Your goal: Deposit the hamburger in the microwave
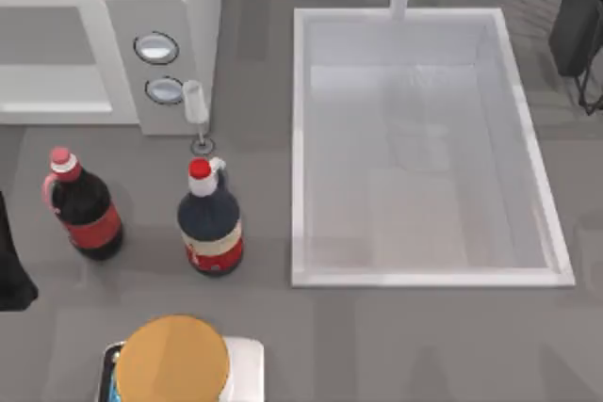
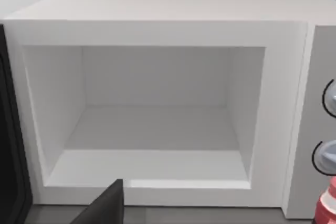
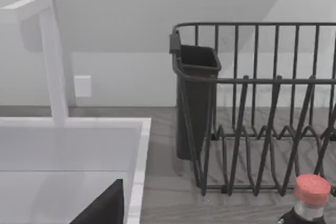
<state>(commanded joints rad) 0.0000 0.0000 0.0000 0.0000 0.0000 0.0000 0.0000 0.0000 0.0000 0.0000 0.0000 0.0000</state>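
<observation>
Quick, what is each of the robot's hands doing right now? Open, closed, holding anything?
Left end effector: facing the open microwave; open or closed cannot be told.
Right end effector: near the sink; cannot be told either.

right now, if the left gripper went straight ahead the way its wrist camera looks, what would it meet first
Probably the microwave: the left wrist view faces its open grey cavity head on, with nothing visible between. Depth is unclear, so it might pass the front frame and enter.
</observation>
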